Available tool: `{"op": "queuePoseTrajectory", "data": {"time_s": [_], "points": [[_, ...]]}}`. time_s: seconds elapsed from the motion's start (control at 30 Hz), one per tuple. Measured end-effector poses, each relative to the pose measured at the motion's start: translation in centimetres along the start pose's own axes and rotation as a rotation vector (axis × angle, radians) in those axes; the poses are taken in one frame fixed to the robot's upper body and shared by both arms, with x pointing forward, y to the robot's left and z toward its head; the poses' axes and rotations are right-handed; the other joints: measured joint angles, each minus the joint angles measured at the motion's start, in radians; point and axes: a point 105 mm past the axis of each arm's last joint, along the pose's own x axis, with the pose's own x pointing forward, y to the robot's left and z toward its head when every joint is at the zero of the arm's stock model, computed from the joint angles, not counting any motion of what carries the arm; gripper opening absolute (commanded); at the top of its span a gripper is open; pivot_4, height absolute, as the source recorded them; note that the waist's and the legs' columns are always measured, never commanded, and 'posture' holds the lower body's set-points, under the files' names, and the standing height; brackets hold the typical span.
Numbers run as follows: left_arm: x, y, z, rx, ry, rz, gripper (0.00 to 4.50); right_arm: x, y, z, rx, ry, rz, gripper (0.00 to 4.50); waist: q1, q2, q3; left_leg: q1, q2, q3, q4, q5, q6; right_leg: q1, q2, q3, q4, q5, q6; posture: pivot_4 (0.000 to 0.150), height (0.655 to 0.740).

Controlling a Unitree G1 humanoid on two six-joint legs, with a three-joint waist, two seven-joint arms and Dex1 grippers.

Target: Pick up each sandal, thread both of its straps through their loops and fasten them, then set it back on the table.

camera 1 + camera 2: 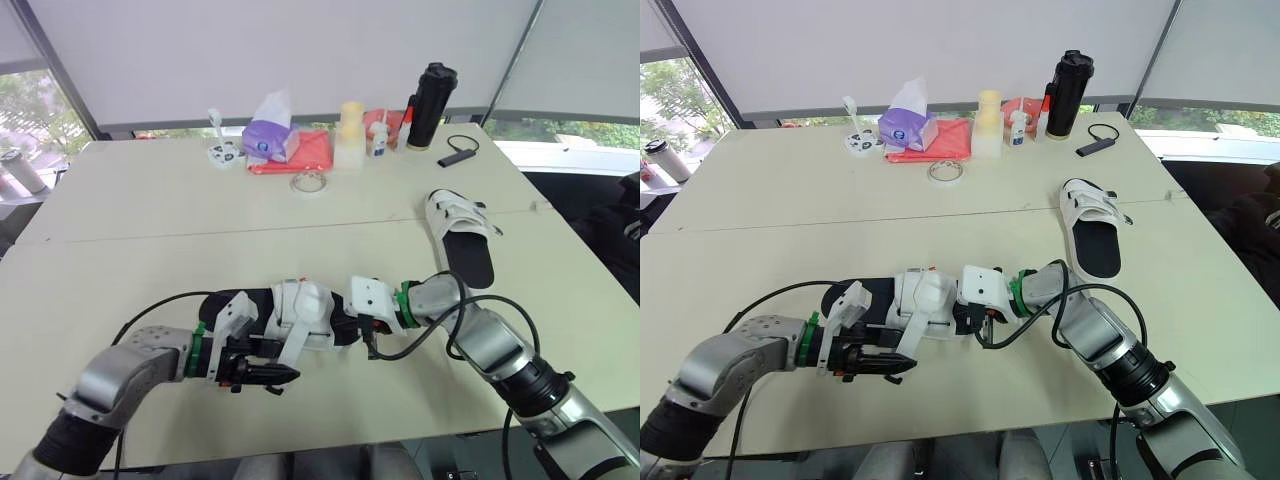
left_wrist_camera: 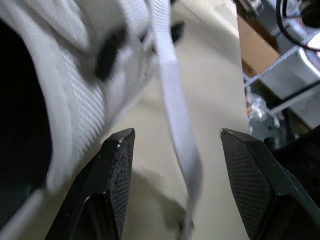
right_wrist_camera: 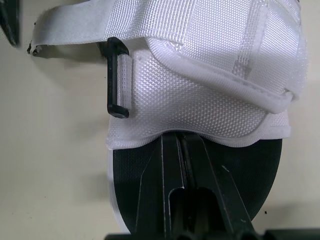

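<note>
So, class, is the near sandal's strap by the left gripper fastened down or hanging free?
Hanging free. The strap isn't through its black loop, and its end dangles between the left gripper's open fingers.

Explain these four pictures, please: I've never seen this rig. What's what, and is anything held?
A humanoid robot: two arms, each with a two-fingered gripper. The two wide pictures are from its head, looking down on the table; the two close ones are from its wrists. One sandal lies between the arms, a second sandal farther off to the right. A bottle, tissues and a tape roll sit at the back. The left gripper is open, a loose strap hanging between its fingers. The right gripper is shut, resting on the near sandal's footbed. Nothing looks clamped.
</note>
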Motion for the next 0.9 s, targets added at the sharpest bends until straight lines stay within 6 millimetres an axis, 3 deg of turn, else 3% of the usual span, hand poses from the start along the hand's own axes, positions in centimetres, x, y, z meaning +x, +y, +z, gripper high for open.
{"op": "queuePoseTrajectory", "data": {"time_s": [0.3,0.4,0.53,0.7,0.9], "points": [[0.6,-0.1,0.0,-0.016,0.013,-0.023,2.78,0.0,0.0,0.0,0.005,0.003,-0.008,0.00,0.000,0.000,0.000,0.000,0.000,0.000,0.000,0.000,0.000,0.001,0.000,0.000,0.000,0.000,0.000,0.150,0.7400],[0.5,-0.1,0.0,-0.024,0.016,-0.024,1.97,0.0,0.0,0.0,0.005,0.003,-0.008,0.00,0.000,0.000,0.000,0.000,0.000,0.000,0.000,0.000,0.000,0.001,0.000,0.000,0.000,0.000,0.000,0.150,0.7400],[0.0,-0.1,0.2,-0.037,0.011,-0.028,0.04,0.0,0.0,0.0,0.005,0.003,-0.009,0.00,0.000,0.000,0.000,0.000,0.000,0.000,0.000,0.000,0.000,0.001,0.000,0.000,0.000,0.000,0.000,0.150,0.7400],[-1.1,0.0,0.6,-0.054,0.006,-0.013,0.04,0.0,0.0,0.0,0.006,0.003,-0.009,0.00,0.000,0.000,0.000,0.000,0.000,0.000,0.000,0.000,0.000,0.001,0.000,0.000,0.000,0.000,0.000,0.150,0.7400],[-1.0,-1.1,1.5,-0.102,-0.033,-0.081,0.04,0.0,0.0,0.0,0.007,0.004,-0.010,0.00,0.000,0.000,0.000,0.000,0.000,0.000,0.000,0.000,0.000,0.001,0.000,0.000,0.000,0.000,0.000,0.150,0.7400]]}}
